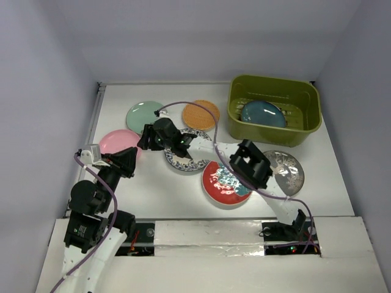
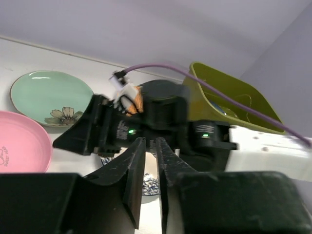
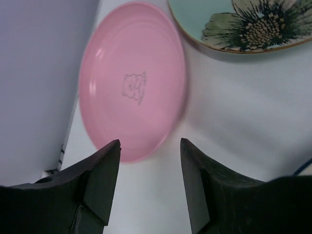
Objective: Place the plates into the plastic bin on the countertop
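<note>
1. The dark teal plate (image 1: 263,113) is sitting inside the olive-green bin (image 1: 275,133) at the far right corner of the counter (image 1: 165,189). It is the only plate in there.
2. Six plates are lying flat on the counter outside the bin. The mint green one (image 1: 145,116) and the orange one (image 1: 200,114) are sitting along the far edge, with the pink one (image 1: 116,141) over on the left.
3. The white plate with the blue rim (image 1: 183,160) is lying mid-counter, partly under the right arm. The red-and-teal plate (image 1: 223,183) is lying just beside it, and the silver-grey one (image 1: 286,171) is sitting in front of the bin.
4. The right gripper (image 3: 150,142) is reaching across to the left side, its fingers spread apart and gripping nothing. In its wrist view they are framing the near edge of the pink plate.
5. The left gripper (image 2: 150,144) is hanging beside the pink plate and pointing at the right arm's wrist. Its fingers are pressed almost together with nothing between them.
</note>
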